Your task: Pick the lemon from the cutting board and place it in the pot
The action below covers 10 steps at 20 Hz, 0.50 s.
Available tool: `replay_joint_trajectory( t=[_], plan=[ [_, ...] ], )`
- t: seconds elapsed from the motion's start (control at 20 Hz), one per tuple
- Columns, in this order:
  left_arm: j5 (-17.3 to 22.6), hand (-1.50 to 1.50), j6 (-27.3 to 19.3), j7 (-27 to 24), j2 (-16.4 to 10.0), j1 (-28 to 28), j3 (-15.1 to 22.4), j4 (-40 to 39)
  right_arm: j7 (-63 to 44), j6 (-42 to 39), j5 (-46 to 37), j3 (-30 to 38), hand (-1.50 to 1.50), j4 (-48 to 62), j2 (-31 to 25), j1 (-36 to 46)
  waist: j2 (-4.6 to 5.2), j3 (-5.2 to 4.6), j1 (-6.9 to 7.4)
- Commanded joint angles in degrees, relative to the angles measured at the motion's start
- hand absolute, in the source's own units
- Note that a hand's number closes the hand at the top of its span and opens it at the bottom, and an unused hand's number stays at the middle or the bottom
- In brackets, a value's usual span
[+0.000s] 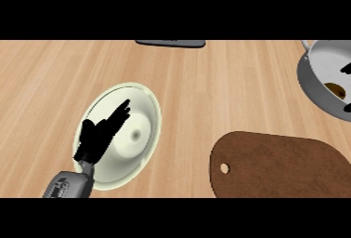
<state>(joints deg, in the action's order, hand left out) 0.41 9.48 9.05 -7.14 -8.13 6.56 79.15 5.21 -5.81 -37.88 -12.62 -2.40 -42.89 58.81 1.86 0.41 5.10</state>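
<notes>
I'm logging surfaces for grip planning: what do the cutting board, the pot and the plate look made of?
Cutting board: dark brown wood, matte, faint grain. Pot: metal, probably steel, grey with a smooth sheen. Plate: likely ceramic, cream, glossy glaze.

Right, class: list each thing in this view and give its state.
Left hand: open, fingers straight, over the plate.
Cream round plate: lying flat, partly hidden by that hand.
Brown rounded cutting board: flat, no lemon on it.
Grey metal pot: upright, lidless, yellowish thing inside, likely the lemon.
Right hand: only black bits at the pot, state unclear.
</notes>
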Motion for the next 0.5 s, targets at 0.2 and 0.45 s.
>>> replay_joint_trajectory(
  t=[0.2, 0.45],
  plan=[
    [-0.19, 0.00, -0.54, -0.69, 0.13, 1.88, -0.19, 0.15, 6.61, 6.72, 14.49, 14.73, -1.50, -3.13, 2.33, 3.31, -0.22, 0.07, -0.70],
    [0.09, 0.00, -0.19, 0.23, 0.22, 1.17, -0.20, 0.08, 10.17, 9.68, 24.47, 25.10, -1.50, -3.69, -0.86, 3.32, -0.08, 0.06, -1.95]
  ],
)
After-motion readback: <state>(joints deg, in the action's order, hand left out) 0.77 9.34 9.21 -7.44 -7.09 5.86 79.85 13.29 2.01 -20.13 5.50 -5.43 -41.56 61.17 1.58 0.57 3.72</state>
